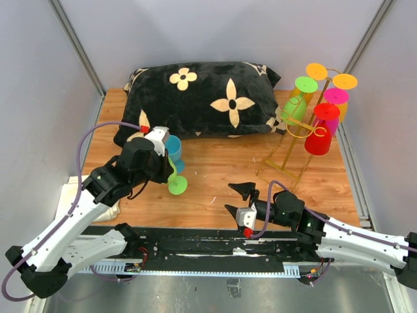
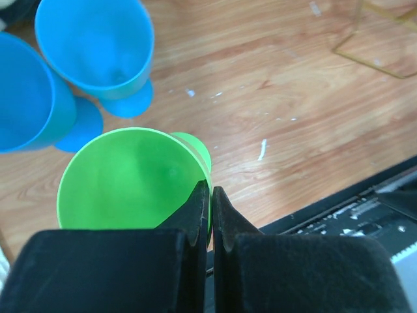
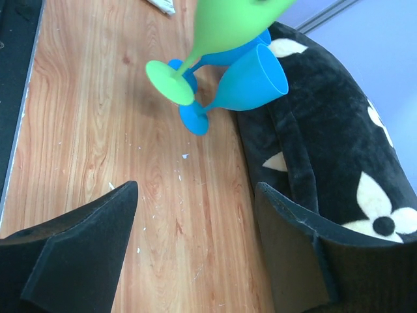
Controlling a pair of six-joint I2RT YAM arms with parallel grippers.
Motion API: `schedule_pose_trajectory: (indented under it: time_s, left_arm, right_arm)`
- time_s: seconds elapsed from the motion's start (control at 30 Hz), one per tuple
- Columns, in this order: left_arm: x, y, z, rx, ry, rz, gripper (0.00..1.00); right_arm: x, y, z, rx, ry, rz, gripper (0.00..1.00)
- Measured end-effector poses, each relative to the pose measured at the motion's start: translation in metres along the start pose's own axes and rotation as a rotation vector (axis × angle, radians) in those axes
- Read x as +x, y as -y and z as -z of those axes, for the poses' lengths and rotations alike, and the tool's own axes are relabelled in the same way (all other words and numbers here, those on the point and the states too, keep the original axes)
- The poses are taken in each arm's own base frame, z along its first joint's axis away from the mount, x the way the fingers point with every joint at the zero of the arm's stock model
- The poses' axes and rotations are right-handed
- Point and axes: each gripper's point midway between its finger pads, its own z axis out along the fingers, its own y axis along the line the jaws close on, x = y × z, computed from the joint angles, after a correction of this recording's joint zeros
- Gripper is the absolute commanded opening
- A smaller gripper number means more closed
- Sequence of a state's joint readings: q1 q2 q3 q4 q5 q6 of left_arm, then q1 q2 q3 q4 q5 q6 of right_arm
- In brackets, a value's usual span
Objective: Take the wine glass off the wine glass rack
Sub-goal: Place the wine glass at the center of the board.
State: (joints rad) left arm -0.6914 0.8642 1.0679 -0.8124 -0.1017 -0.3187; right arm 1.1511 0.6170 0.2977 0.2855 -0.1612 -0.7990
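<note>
Above the table (image 1: 215,171), left fingers (image 2: 194,218) pinched on the green wine glass (image 2: 130,179) rim — right fingers (image 3: 78,248) wide apart, empty.

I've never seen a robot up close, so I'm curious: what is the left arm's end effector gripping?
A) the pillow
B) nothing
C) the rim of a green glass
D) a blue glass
C: the left end effector is shut on the rim of the green glass, and the blue glasses lie outside its grip.
</note>
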Motion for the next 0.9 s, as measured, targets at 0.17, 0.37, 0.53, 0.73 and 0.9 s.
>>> schedule_pose_trajectory:
  time_s: [0.17, 0.37, 0.53, 0.73, 0.9]
  left_arm:
    - [0.025, -0.023, -0.018, -0.127, -0.060, 0.033, 0.01]
    - [0.032, -0.037, -0.029, -0.221, -0.078, 0.074, 0.00]
    - [0.035, -0.042, -0.035, -0.268, -0.064, 0.151, 0.00]
    - [0.050, -0.055, -0.047, -0.363, -0.087, 0.220, 0.01]
    - [0.042, -0.067, -0.040, -0.438, -0.023, 0.264, 0.01]
  right_arm:
    - [-0.005, 0.007, 0.003, 0.036, 0.013, -0.028, 0.75]
    - [-0.012, 0.020, 0.009, 0.095, 0.035, -0.045, 0.75]
    - [-0.010, 0.026, 0.012, 0.126, 0.022, -0.057, 0.75]
    - [-0.008, 0.028, 0.013, 0.139, 0.007, -0.061, 0.75]
    - [-0.006, 0.028, 0.013, 0.144, -0.002, -0.062, 0.75]
